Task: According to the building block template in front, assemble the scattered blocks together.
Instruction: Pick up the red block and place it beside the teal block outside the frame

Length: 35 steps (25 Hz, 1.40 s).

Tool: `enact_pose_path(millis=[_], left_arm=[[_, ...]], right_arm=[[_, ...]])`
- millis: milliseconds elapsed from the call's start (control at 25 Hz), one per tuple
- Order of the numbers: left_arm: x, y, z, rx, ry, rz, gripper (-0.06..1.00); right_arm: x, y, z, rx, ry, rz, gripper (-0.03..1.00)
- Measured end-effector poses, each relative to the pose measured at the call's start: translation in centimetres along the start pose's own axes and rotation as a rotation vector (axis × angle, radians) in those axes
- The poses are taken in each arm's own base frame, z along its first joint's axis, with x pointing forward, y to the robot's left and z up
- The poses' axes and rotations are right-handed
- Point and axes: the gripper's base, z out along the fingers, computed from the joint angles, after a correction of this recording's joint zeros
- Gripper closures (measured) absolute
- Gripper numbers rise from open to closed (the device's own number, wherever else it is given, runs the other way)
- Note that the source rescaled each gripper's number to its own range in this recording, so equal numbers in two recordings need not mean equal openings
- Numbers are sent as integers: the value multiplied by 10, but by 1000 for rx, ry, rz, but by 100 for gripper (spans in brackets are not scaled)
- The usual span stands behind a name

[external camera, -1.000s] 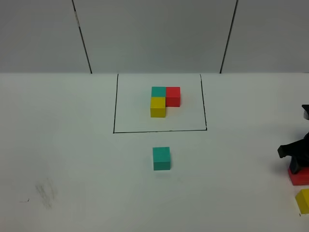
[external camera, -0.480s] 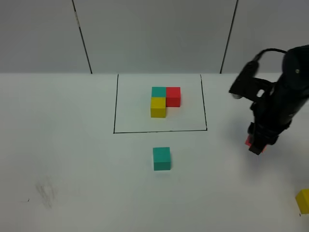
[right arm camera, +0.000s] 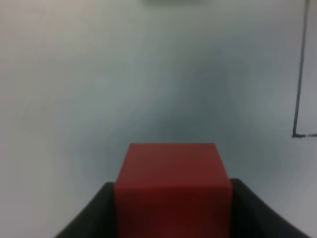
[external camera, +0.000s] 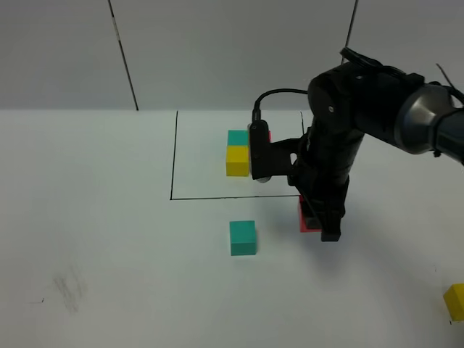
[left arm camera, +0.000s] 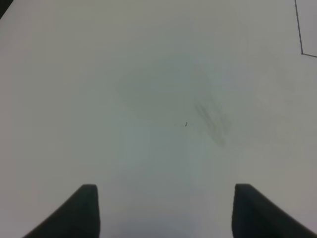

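Pinching one red cube (right arm camera: 173, 178) — right gripper (external camera: 317, 222) (left gripper (left arm camera: 163, 210) spread, empty); teal cube (external camera: 243, 238), yellow cube (external camera: 455, 301) one each.

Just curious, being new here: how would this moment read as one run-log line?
right jaws: shut on red cube | left jaws: open, empty | teal cube: in front of template | yellow cube: far right, untouched

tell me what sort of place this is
Probably a robot test bench in a lab: a bare white tabletop, a black-lined rectangle framing the building block template, and a black arm whose right tool holds a red cube. Plain grey wall panels stand behind.
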Motion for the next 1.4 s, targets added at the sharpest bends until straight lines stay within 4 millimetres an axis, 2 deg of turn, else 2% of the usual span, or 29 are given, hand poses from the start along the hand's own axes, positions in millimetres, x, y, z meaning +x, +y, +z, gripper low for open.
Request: enact_pose_path(millis=[400, 640, 1000, 1400], left_arm=[[0, 0, 0, 0, 0, 1, 58], [0, 0, 0, 0, 0, 1, 58], [0, 0, 0, 0, 0, 1, 58], [0, 0, 0, 0, 0, 1, 58]], right_arm=[[-21, -21, 18, -52, -23, -20, 73], [-26, -21, 20, -62, -63, 38, 73], [-35, -18, 21, -59, -97, 23, 73], [-40, -17, 48, -98, -79, 12, 73]])
